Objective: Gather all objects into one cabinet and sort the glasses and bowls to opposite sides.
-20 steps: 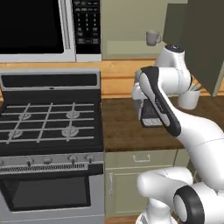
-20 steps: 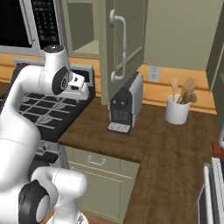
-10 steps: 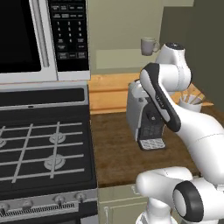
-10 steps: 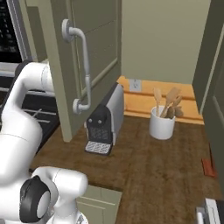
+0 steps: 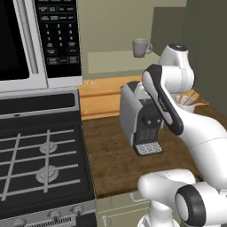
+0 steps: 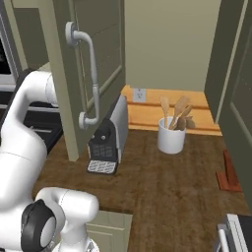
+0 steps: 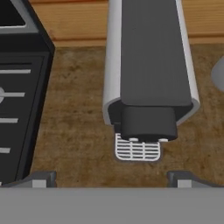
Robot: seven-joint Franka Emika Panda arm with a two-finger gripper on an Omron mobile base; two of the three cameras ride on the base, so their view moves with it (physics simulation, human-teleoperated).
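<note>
The gripper (image 7: 111,177), jaws spread wide and empty, hangs above the coffee machine (image 7: 148,74) near the counter's (image 7: 78,131) back edge, while a grey mug (image 5: 141,47) stands on the cabinet shelf (image 5: 117,60).

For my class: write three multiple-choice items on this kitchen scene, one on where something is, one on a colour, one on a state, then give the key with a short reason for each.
1. Where is the grey mug?
A. on the cabinet shelf
B. on the stove
C. in the coffee machine

2. What colour is the utensil crock?
A. orange-red
B. white
C. black

3. How is the pincer?
A. shut on a mug
B. shut on nothing
C. open, holding nothing

Key: 1 A, the left base view shows the mug on the shelf above the coffee machine. 2 B, the crock of wooden utensils is white in the right base view. 3 C, the hand view shows the tips wide apart over the machine, nothing between.
</note>
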